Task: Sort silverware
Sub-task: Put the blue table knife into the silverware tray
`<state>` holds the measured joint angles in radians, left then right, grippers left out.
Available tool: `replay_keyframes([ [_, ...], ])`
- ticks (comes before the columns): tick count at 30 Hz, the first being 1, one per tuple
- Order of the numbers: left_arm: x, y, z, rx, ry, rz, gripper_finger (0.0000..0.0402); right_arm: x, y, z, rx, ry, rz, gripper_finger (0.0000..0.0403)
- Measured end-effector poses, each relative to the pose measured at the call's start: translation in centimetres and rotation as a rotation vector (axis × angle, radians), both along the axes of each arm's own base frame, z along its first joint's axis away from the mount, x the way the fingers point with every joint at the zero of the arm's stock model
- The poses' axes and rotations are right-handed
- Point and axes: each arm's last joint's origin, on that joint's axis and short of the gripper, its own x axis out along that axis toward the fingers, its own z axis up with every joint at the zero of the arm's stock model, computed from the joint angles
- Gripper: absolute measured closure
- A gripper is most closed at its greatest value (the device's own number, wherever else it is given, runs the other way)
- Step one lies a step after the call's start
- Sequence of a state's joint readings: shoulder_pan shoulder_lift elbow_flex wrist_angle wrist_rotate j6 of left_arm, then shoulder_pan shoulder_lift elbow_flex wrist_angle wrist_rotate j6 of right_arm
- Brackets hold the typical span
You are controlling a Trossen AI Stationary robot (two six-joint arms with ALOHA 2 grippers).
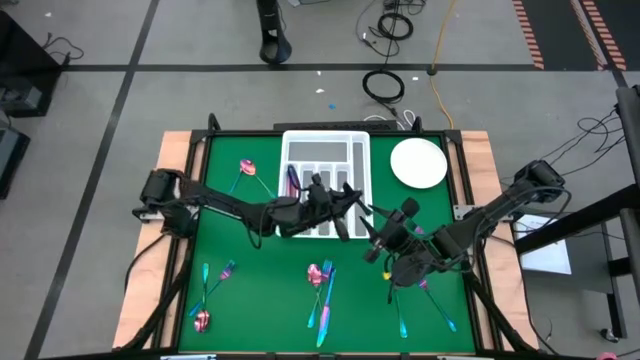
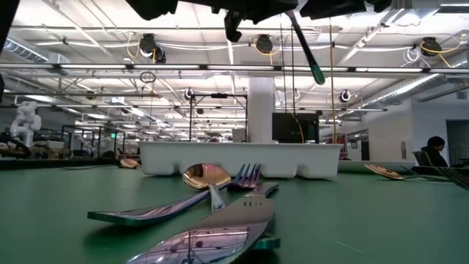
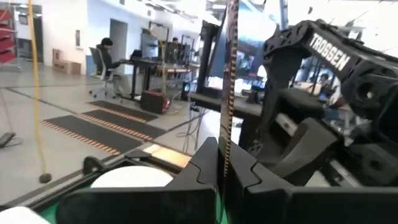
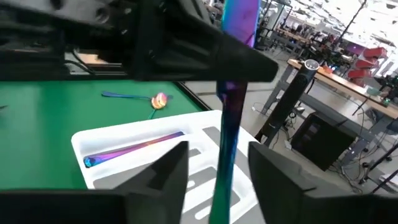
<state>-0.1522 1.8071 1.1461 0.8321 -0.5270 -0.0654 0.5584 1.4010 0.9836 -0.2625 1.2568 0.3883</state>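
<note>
Green felt covers the desk (image 1: 260,300), and above its middle the two dark arms meet over the near end of the white compartmented tray (image 1: 325,145). The left hand (image 1: 345,205) is clamped tight on a slim iridescent knife (image 4: 229,124); its fingers (image 3: 205,165) pinch the thin edge, which rises straight between them in the left wrist view. The right hand (image 1: 385,235) sits just beside it with its fingers (image 4: 165,171) spread apart on either side of that same knife, not gripping it. From desk level the knife (image 2: 306,48) hangs tilted high above the tray.

One purple-blue piece (image 4: 134,149) already lies along a compartment of the tray. The rest of the silverware is scattered on the felt: a pink-bowled spoon (image 1: 246,170) left of the tray, a small group (image 1: 212,295) near the front left corner, a spoon, fork and knife cluster (image 1: 322,290) at the front centre, and a few pieces (image 1: 425,305) under the right arm. A round white plate (image 1: 418,163) rests right of the tray.
</note>
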Motion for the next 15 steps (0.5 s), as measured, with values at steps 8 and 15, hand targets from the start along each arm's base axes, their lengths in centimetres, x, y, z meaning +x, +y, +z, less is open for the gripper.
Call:
replay_keyframes([
  [8, -3.5, 3.3, 4.9, -0.063, 0.191, -0.027, 0.0401, -2.2, 1.1, 0.9, -0.025, 0.036, 0.085, 0.0203],
  [15, -6.8, 9.7, 7.1, -0.444, 0.409, -0.162, 0.0401, -2.5, 1.1, 1.0, -0.012, 0.031, 0.086, 0.0208],
])
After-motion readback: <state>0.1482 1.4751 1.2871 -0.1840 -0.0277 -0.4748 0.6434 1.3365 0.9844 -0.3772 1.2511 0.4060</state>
